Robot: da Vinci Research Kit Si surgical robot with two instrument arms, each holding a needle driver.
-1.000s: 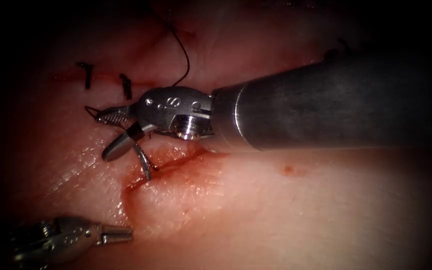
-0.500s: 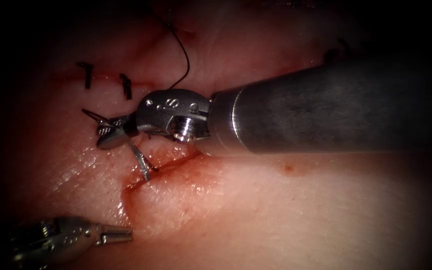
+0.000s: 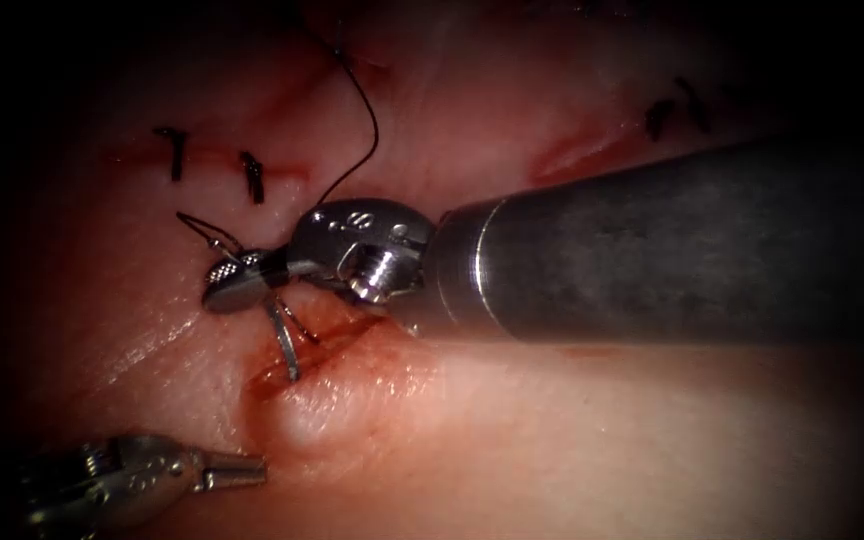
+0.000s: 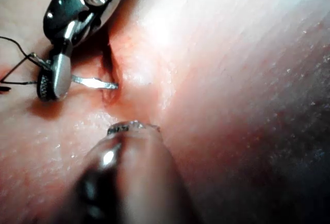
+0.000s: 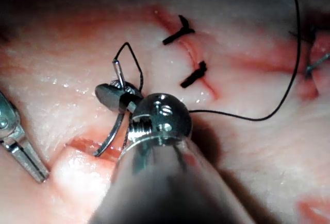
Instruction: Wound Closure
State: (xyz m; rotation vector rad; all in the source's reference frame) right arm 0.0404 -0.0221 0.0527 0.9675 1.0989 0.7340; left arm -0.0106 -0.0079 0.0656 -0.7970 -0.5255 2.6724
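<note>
Jaws of right tool (image 3: pixel 237 283) clamp curved steel needle (image 3: pixel 285 347) (tip in glistening tissue (image 3: pixel 572 440)); left tool (image 3: pixel 234 469) closed, empty.

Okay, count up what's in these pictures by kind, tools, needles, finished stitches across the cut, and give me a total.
Tools: 2, the right tool shut on the needle, the left tool holding nothing.
Needles: 1, the needle with its tip in the tissue.
Finished stitches: 4, stitches and.
Total: 7
</note>
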